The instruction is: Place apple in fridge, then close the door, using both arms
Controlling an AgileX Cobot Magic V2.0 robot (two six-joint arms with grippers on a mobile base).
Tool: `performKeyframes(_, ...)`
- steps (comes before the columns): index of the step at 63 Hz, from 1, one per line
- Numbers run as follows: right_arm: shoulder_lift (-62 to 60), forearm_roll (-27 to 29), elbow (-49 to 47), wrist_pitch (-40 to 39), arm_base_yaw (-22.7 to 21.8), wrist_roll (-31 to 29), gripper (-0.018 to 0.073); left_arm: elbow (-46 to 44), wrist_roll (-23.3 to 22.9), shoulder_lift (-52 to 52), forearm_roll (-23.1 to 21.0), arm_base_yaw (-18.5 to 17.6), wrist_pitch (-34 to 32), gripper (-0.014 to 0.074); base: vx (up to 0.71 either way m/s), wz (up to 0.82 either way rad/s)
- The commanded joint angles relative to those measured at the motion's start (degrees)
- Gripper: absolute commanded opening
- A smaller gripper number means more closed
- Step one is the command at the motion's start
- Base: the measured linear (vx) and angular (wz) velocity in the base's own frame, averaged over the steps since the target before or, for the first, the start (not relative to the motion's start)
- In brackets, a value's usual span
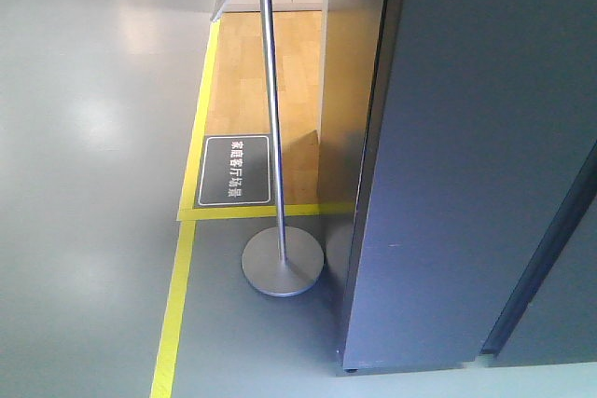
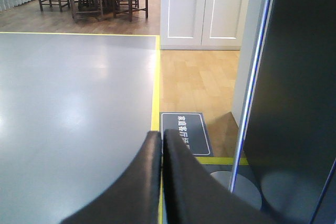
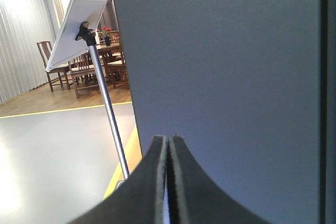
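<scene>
Apple: not visible in any of the three views; its whereabouts cannot be told from these pictures, and neither gripper carries it. Fridge (image 1: pixel 466 156): seen from outside only, a flat dark grey panel filling the right of the front view; no white interior, shelf or bin shows; whether this panel is the door or the cabinet side cannot be settled, nor whether the door stands open.

Left gripper (image 2: pixel 161 137): jaws pressed together, nothing between them, hanging over the grey floor near the yellow floor tape (image 2: pixel 155 98). Right gripper (image 3: pixel 168 139): jaws likewise together and empty, pointed at the grey panel at close range; contact cannot be confirmed.

Surroundings: sign stand (image 1: pixel 272 109) with round base (image 1: pixel 283 261) just beside the fridge corner; floor placard (image 1: pixel 235 171) beyond it.

Judgement: with both grippers empty and the interior out of sight, the work appears to be at the door-closing end, or finished. The next move, if any, calls for a flat push on the panel by the right arm, keeping clear of the stand.
</scene>
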Motion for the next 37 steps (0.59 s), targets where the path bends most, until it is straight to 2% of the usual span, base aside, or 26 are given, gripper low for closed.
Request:
performKeyframes(1, -1.0, -0.7, 0.8, -3.9, 0.0, -0.5, -0.0004, 1.2, -0.2, -0.3, -0.2, 0.2, -3.9, -0.0007, 0.00, 0.00)
performKeyframes(37, -1.0, -0.7, 0.8, -3.8, 0.0, -0.5, -0.0004, 1.2, -0.2, -0.3, -0.2, 0.2, -3.9, -0.0007, 0.00, 0.00)
